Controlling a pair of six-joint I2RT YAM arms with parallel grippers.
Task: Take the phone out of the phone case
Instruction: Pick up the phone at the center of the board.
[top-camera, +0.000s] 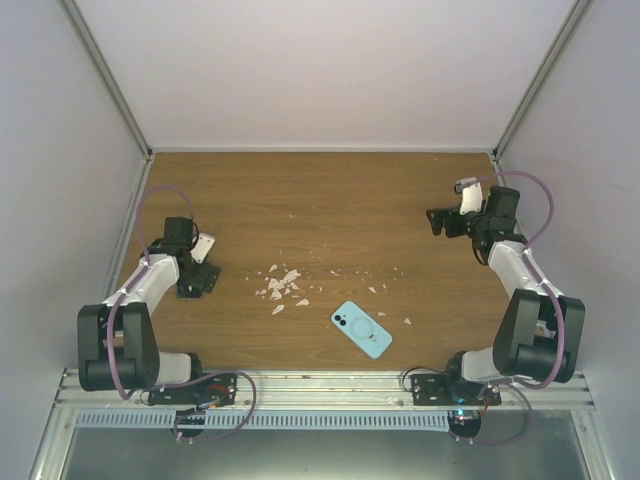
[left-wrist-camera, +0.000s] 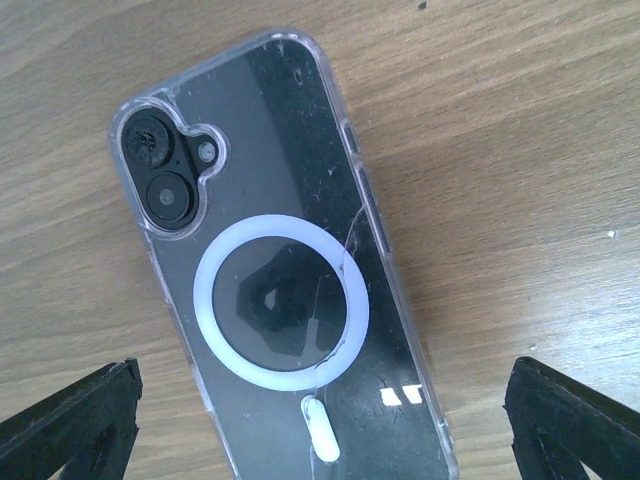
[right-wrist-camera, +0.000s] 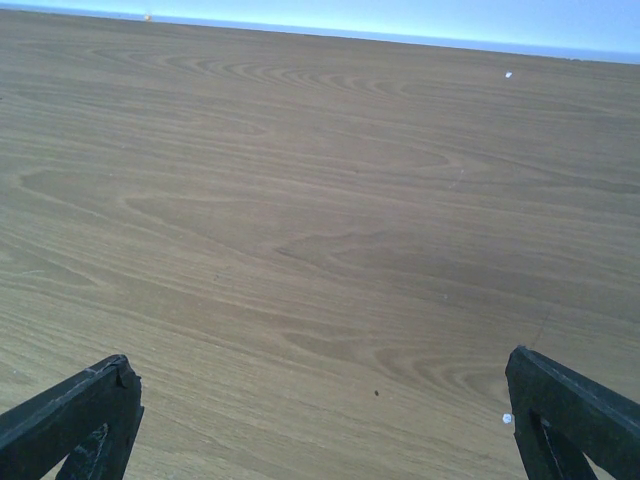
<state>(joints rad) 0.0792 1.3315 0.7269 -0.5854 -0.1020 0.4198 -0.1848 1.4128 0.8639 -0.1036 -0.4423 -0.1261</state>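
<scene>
In the top view a light-blue phone in its case, back up with a ring on it, lies flat on the wooden table near the front centre. My left gripper is at the left, well apart from it. My right gripper is at the far right, also apart. In the left wrist view a phone in a clear case lies back up, looking dark, with a white ring and a twin camera. It lies beyond my open left gripper's fingers. My right gripper is open over bare wood.
Several white crumbs are scattered on the table left of the phone, with a few more to its right. White walls and metal posts close in the table on three sides.
</scene>
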